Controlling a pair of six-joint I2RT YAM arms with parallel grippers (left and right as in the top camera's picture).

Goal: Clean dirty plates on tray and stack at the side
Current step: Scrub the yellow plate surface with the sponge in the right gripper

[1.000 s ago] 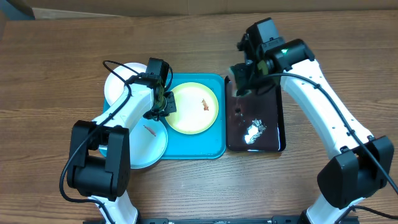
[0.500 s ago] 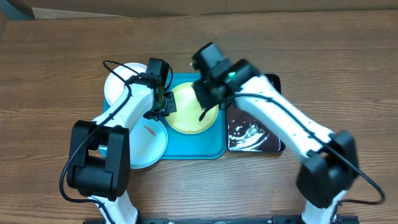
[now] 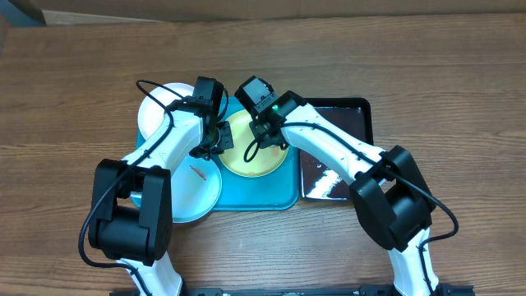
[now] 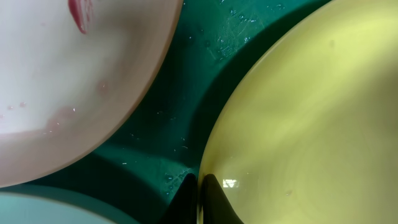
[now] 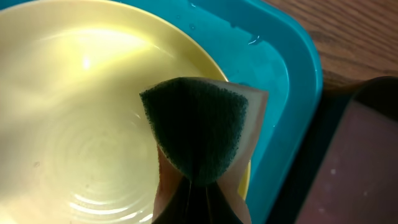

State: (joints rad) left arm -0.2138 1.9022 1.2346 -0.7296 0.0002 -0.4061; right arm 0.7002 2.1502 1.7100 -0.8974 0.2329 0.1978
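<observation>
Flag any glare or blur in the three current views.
Overhead: sharp, white reflections on the glossy black bin. Left wrist: soft close-up, one small highlight on the yellow plate, droplets glinting on the tray. Right wrist: broad glare across that plate, sponge fairly crisp, bin edge blurred.

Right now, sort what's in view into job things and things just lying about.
Job: yellow-green plate, white plate, pale blue plate, tray, sponge, black bin beside the tray.
Lying about: nothing much.
</observation>
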